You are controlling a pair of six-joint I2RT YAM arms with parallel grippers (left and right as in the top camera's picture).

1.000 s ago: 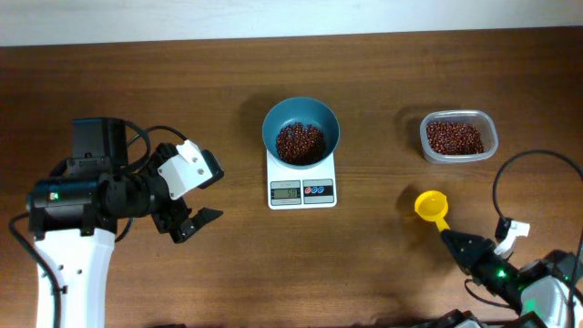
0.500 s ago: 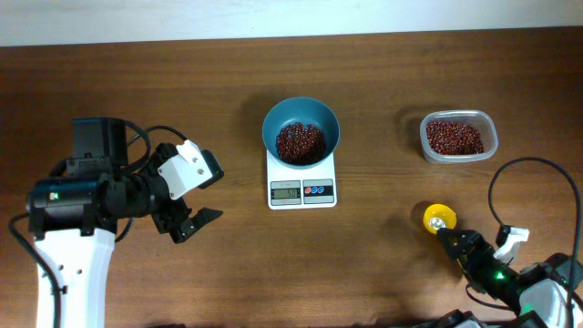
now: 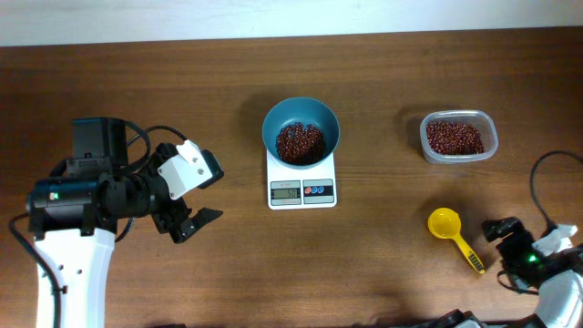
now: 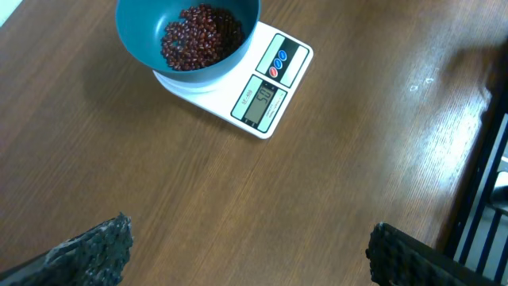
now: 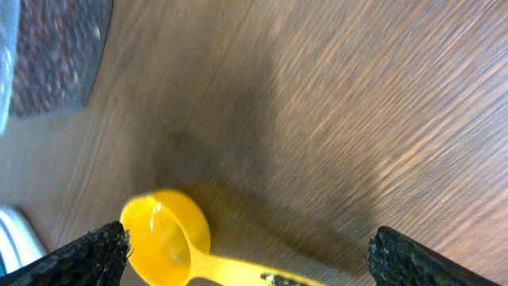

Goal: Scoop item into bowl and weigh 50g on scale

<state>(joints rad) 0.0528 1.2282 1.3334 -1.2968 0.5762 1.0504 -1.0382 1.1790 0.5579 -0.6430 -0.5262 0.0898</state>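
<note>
From overhead, the round teal bowl (image 3: 321, 121) sits on the white square scale (image 3: 301, 187) at the middle of the brown, wood-grained table (image 3: 383, 82). A heap of small, dark reddish-brown beans (image 3: 300, 142) lies in the bottom of the bowl. The scale's grey display and its red and blue buttons face the near edge. Far to the right stands a clear rounded-rectangular tub (image 3: 492, 137), also filled with beans. Nearer, on the bare wood, lies a yellow plastic scoop (image 3: 454, 235) with its round cup toward the scale and its handle pointing near and right. The right gripper (image 3: 501, 230) is just beside the handle's end but apart from it, and its fingers are hard to make out in this view. The left gripper (image 3: 195, 222) hangs well left of the scale with its black fingers spread, holding nothing. Nothing lies between the left gripper and the scale.

In the left wrist view, the bowl (image 4: 131, 24) and its beans (image 4: 198, 36) rest on the scale (image 4: 270, 87) at the top, left of centre. The textured black fingers (image 4: 99, 246) of the left gripper (image 4: 250, 254) stand wide apart over bare wood.

The right wrist view is blurred. The scoop (image 5: 167, 230) lies on the table with its glossy cup upward. The right gripper (image 5: 250, 254) stands released, its rough black fingers (image 5: 405, 258) wide on either side and clear of the thin handle. The tub (image 5: 48, 56) shows at the far left.
</note>
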